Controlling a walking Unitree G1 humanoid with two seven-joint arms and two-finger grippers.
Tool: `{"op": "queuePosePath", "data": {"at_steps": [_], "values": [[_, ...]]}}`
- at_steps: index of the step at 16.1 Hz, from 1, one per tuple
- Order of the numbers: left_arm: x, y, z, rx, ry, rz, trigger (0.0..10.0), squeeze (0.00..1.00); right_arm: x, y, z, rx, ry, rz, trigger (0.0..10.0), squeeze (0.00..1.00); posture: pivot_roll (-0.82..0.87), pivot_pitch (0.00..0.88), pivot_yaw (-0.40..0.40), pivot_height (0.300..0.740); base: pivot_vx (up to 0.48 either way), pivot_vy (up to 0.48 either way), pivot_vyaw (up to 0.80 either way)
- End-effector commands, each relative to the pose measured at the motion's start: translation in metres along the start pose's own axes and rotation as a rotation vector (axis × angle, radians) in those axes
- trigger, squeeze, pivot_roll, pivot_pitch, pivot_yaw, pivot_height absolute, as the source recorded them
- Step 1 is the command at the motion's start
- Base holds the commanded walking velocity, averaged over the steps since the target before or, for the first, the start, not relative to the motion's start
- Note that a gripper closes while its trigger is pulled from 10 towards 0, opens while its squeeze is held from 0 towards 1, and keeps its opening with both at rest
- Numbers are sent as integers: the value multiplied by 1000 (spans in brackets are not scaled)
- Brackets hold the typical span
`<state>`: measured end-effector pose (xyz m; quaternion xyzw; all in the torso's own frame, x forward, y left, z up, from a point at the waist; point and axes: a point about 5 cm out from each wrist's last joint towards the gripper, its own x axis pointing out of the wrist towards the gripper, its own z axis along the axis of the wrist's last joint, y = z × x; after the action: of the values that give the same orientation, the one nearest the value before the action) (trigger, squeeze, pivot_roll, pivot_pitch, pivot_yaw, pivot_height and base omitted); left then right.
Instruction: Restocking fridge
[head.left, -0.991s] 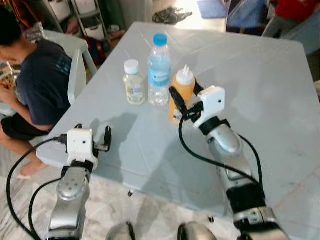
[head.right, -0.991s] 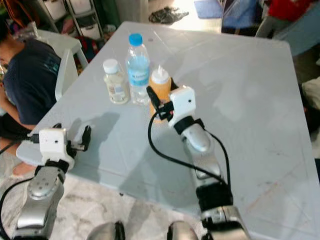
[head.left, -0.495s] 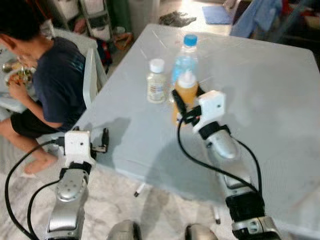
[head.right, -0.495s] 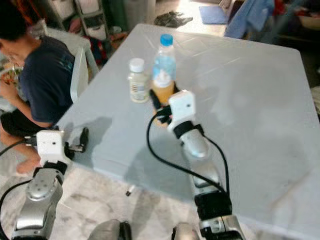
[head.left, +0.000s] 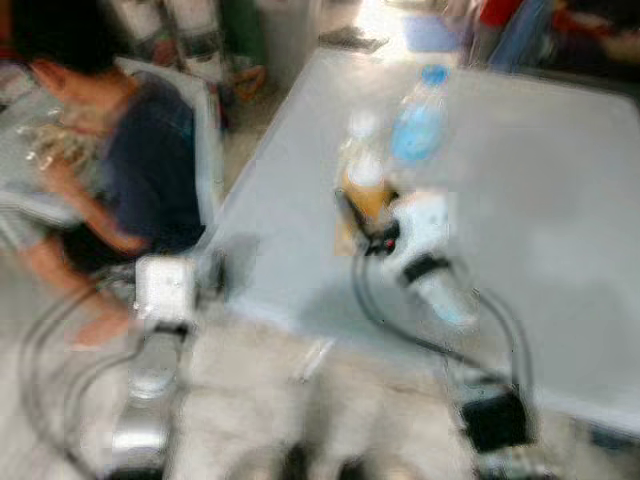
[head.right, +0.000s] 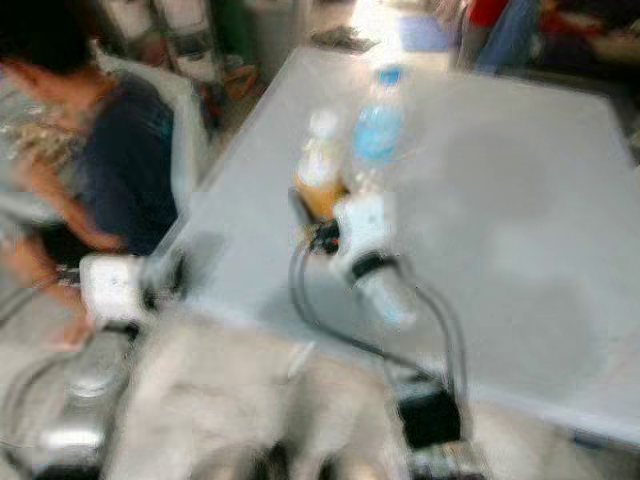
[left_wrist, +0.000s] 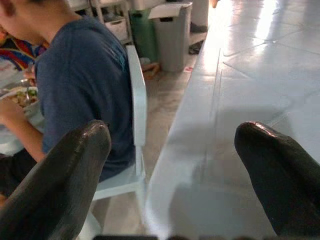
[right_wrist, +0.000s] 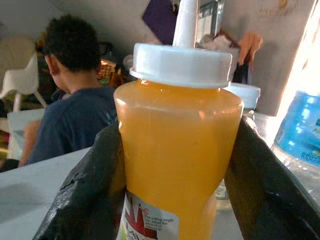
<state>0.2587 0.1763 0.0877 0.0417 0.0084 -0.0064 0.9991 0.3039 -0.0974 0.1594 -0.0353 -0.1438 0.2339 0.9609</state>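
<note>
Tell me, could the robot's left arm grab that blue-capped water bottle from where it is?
Probably not. The left gripper is open at the table's near edge, while the water bottle stands farther in, behind the orange bottle held by the right gripper.

Through heavy blur, your right pincer (head.left: 362, 222) held the orange bottle (head.left: 362, 192) above the worktop (head.left: 560, 190), a person (head.left: 120, 170) seated alongside.
</note>
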Motion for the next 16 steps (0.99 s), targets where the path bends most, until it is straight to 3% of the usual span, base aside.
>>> {"op": "queuePosePath", "data": {"at_steps": [1,8,10,14,15,16], "values": [[1,6,1,14,-3,15,10000,0,0,15,-6,11,28,67,10000,0,-17,90,24,740,0,424,800],[1,11,-3,21,2,34,10000,0,-3,19,-11,34,25,70,10000,0,-11,79,13,740,0,0,800],[6,19,-6,42,6,44,10000,0,1,26,-14,53,22,79,10000,0,0,75,8,740,0,0,797],[8,17,-2,43,-10,47,10000,0,6,28,-14,64,5,91,10000,0,10,66,2,740,0,0,792],[7,14,-4,40,-7,41,10000,0,6,28,-14,62,1,93,3333,0,10,65,1,740,0,0,769],[6,12,-6,38,-5,36,10000,0,6,28,-14,51,4,93,4784,0,10,65,1,740,0,0,769]]}}
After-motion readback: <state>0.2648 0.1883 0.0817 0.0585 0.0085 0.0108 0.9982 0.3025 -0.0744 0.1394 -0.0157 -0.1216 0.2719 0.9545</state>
